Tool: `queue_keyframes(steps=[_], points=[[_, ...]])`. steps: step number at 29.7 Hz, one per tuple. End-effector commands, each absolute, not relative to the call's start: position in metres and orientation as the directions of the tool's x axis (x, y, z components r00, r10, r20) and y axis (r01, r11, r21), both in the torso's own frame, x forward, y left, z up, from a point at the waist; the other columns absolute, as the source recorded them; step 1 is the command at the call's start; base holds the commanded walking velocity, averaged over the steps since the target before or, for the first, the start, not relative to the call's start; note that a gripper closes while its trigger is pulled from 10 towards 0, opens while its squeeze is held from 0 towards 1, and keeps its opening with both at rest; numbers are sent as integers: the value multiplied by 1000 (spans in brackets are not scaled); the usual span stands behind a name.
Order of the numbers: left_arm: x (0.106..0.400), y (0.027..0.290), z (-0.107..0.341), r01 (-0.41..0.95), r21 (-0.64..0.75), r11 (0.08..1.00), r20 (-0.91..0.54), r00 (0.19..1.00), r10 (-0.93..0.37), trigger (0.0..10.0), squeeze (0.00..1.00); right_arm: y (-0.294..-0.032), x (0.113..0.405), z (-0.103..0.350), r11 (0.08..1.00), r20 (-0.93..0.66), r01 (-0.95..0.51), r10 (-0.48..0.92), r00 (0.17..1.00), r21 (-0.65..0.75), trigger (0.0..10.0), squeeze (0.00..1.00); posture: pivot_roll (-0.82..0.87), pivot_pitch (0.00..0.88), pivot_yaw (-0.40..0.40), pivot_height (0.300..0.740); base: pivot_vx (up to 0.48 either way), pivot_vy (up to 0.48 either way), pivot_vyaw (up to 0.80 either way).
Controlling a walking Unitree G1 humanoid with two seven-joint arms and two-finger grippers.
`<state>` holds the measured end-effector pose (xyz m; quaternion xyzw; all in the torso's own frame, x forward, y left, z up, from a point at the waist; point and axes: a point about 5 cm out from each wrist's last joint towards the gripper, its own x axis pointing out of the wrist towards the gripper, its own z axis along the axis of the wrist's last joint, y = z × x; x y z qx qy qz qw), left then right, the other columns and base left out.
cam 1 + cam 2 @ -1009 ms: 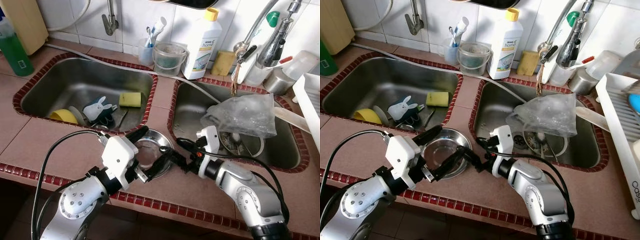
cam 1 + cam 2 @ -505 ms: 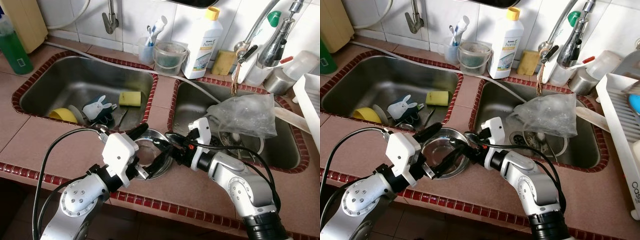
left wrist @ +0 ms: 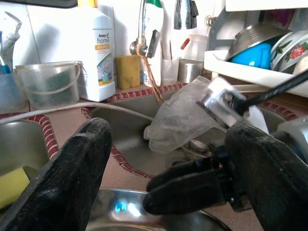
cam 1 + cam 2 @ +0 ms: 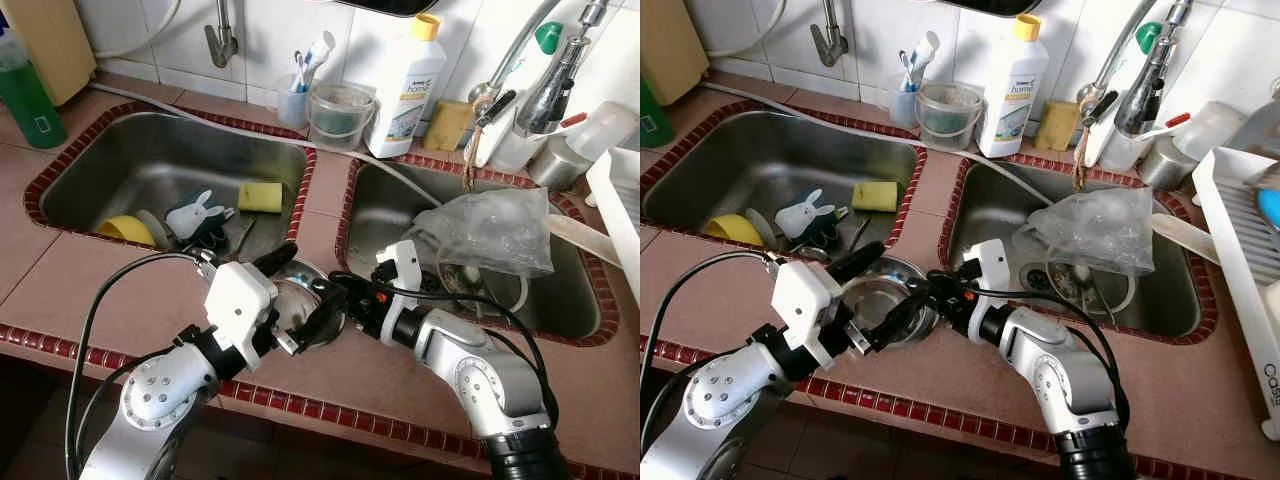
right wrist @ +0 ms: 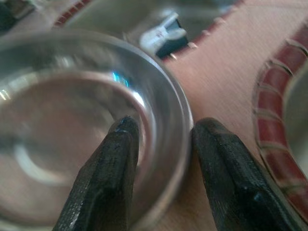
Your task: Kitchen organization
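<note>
A shallow round stainless-steel bowl (image 4: 880,300) is sitting on the tiled terracotta counter (image 4: 930,375), on the strip in front of the ridge that divides the two sinks. The right hand (image 5: 161,144) is straddling the bowl's rim, one black finger (image 5: 108,163) lying inside the bowl and the other outside it; the fingers are parted and are not yet pinching the rim. The left hand (image 4: 300,300) is held open above the bowl, its two fingers spread wide to either side. Beyond the bowl, the left steel sink (image 4: 150,150) is holding a yellow sponge (image 4: 260,196), and the right steel sink (image 4: 375,215) is holding a crumpled clear plastic bag (image 4: 490,230).
</note>
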<state>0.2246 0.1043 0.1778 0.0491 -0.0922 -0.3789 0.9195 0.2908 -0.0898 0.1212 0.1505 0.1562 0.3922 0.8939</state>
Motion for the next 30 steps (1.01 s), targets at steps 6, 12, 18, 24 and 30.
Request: queue_keyframes(steps=[6, 12, 18, 24, 30], points=[[222, 101, 183, 692, 167, 702, 149, 686, -712, 10000, 0, -96, 290, 117, 668, -175, -630, 728, 663, 396, 10000, 0, -8, 153, -107, 740, 0, 0, 0], [222, 101, 183, 693, 167, 702, 149, 686, -712, 10000, 0, -96, 289, 117, 665, -172, -631, 731, 661, 401, 10000, 0, -7, 151, -109, 740, 0, 0, 0], [222, 100, 183, 693, 168, 701, 149, 685, -713, 10000, 0, -96, 289, 118, 655, -168, -635, 738, 653, 410, 0, 0, -6, 151, -108, 740, 0, 0, 0], [223, 100, 184, 694, 168, 700, 152, 684, -714, 10000, 0, -96, 290, 118, 660, -161, -629, 732, 662, 410, 0, 0, -7, 150, -107, 740, 0, 0, 0], [221, 100, 182, 702, 166, 693, 145, 677, -721, 10000, 0, -97, 291, 119, 664, -154, -625, 726, 671, 410, 0, 0, -10, 150, -105, 740, 0, 0, 0]])
